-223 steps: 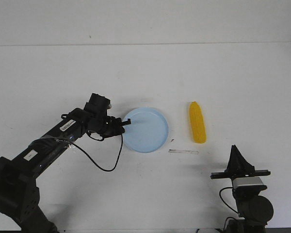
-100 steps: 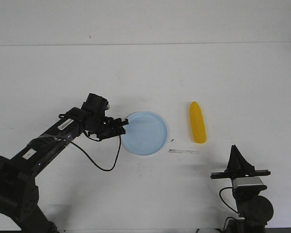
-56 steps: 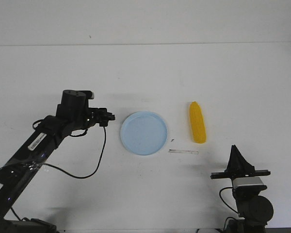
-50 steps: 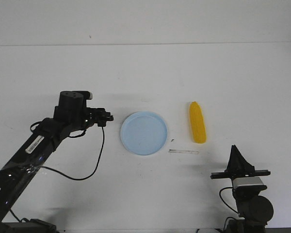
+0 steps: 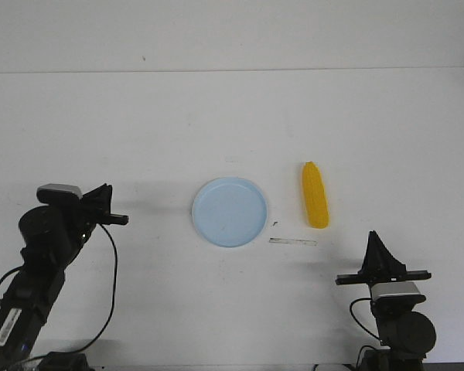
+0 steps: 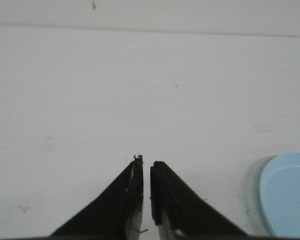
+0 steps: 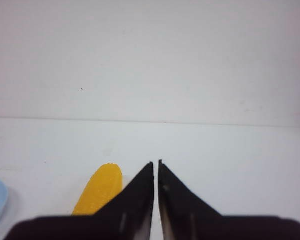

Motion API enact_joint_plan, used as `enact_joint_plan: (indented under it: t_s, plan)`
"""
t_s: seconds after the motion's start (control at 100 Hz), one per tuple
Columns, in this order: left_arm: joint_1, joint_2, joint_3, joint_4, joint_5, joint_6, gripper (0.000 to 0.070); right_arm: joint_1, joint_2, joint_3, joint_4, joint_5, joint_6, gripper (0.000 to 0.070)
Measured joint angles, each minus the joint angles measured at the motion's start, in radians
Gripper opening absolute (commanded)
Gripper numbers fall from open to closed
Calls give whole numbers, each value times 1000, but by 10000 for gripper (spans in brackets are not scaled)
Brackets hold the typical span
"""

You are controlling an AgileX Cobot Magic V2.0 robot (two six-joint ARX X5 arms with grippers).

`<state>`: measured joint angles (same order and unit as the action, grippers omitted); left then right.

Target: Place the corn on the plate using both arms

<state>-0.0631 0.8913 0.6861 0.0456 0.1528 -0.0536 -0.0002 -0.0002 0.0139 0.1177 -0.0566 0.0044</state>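
From the front, the plate [image 5: 230, 212] lies near the table's [image 5: 232, 108] middle, empty, with the corn [image 5: 315, 195] just to its right, apart from the rim, lengthwise toward the far edge. A thin strip [image 5: 292, 242] lies just nearer than both. The left gripper [image 5: 108, 210] sits folded near the left edge, well clear of the plate, probably to leave room. The right gripper [image 5: 373, 246] is parked by the near edge, nearest the corn, so likely the one to fetch it.

In the left wrist view its fingers [image 6: 131, 187] are closed to a sliver, holding nothing.

In the right wrist view the fingers [image 7: 141, 189] are likewise together, empty, the corn just ahead.
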Motion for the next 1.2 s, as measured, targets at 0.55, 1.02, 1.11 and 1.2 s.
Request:
enact_joint_plan:
  t_s: [0.55,1.02,1.11,1.2]
  plan:
    - [23,-566,-311,167,-144,89,31,0,0,0,0,0,0,14]
    - [24,-731,-349,-34,-271,58,30,0,0,0,0,0,0,13]
    - [23,-731,-353,-34,-238,38,0,0,0,0,0,0,0,13]
    - [23,-729,-354,-36,-190,27,0,0,0,0,0,0,0,13]
